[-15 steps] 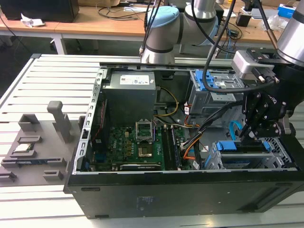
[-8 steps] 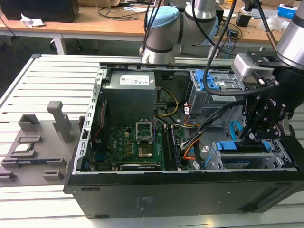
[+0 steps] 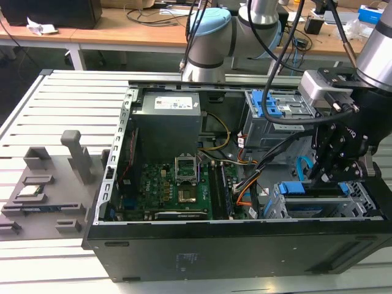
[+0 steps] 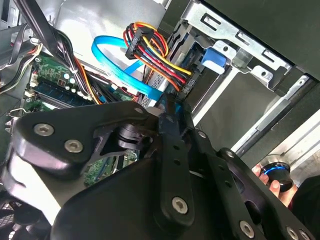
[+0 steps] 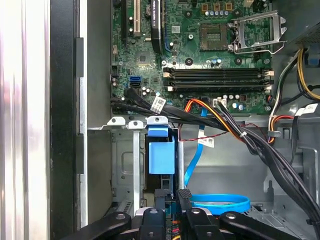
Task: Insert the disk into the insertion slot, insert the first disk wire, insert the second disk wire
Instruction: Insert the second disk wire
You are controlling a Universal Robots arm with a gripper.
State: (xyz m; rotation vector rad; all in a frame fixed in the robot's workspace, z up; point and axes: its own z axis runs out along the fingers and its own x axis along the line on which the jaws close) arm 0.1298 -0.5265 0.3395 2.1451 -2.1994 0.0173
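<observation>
I have my gripper (image 3: 321,177) down over the insertion slot (image 3: 367,199), which sits in the computer case (image 3: 214,245) at the corner where its near wall meets its end wall on the exterior view's right. The disk (image 3: 300,188) already lies inside that cage, its blue carrier showing at the cage's top edge.

In the second wrist view my fingertips (image 4: 169,107) look pressed together on the end of the blue data wire (image 4: 117,67), whose flat ribbon loops away behind them. The bundle of coloured power wires (image 4: 155,47) hangs just beside it and ends in a black plug near the cage.

To do this step well, I judge that I must keep the plug square to the disk's socket, push straight along the socket's axis, and not drag the power bundle or the stiff blue loop sideways. The socket itself is hidden under my fingers, so I cannot tell how far the plug is in.

The disk's long axis runs along the case's near wall. In the first wrist view its blue carrier tab (image 5: 161,152) points toward the motherboard (image 5: 200,55), and my gripper (image 5: 171,197) sits at the opposite end, where I judge the connectors to be
</observation>
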